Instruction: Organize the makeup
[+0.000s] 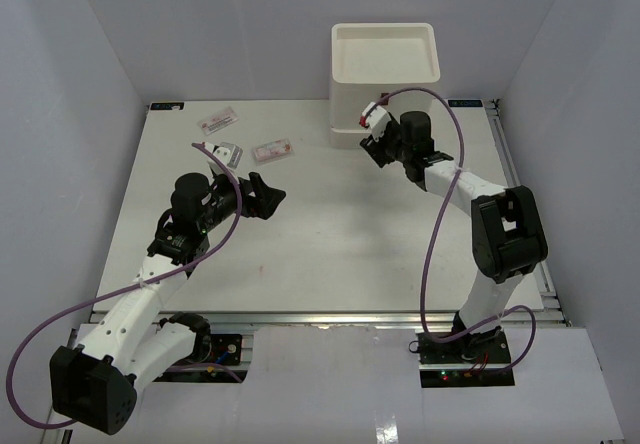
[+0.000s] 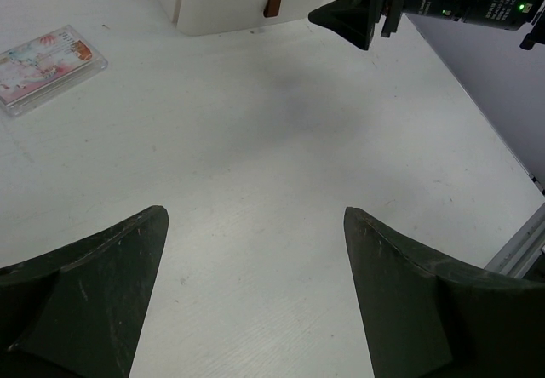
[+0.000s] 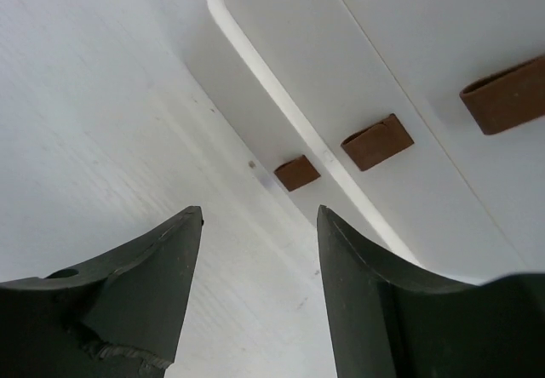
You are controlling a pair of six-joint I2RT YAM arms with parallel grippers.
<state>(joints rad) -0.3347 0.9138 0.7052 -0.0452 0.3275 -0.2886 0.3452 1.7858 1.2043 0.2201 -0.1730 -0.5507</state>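
Between the right gripper's [image 3: 258, 216] fingers: nothing, jaws spread, bare table [image 3: 102, 97] showing through the gap. At 1 o'clock in its wrist view, close ahead, is the front of the white drawer box [image 3: 400, 46] with three brown handles [image 3: 377, 142].

The left gripper's [image 2: 254, 216] jaws are also wide apart and empty, hovering over the table. The near packet [image 2: 47, 67], flat, clear and pink-red, lies at 10 o'clock in that wrist view, well apart from the fingers.

From overhead, the far packet [image 1: 217, 120] lies at 11 o'clock from the left gripper, near the table's far edge. The drawer box sits at the table's 1 o'clock, with the right gripper just beside its front.
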